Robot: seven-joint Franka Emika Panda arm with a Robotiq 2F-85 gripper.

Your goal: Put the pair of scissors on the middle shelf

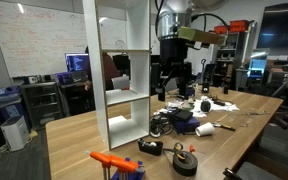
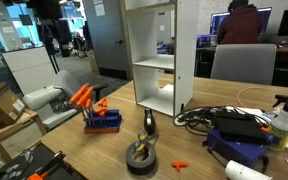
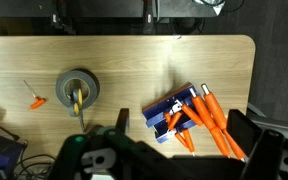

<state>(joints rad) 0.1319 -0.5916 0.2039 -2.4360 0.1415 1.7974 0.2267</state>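
Presently, table (image 1: 72, 142) carries shelf unit (image 1: 124, 70); end effector (image 1: 173, 92) aloft.
Middle shelf (image 1: 127, 95) floors the central compartment. End effector is spread, well above the table. Yellow-handled pair of scissors (image 3: 209, 118) lies on duct tape roll on the table, apart from the shelf unit.

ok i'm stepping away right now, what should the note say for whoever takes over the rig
Gripper: open, empty, high over the table.
Scissors: I take these to be the yellow-handled pair on the duct tape roll on the table, not grasped. They are too small in the pictures to be sure.
Middle shelf: looks bare.
Done: nothing yet.
Left: descend, grasp the scissors, lift, set them on the middle shelf, release.
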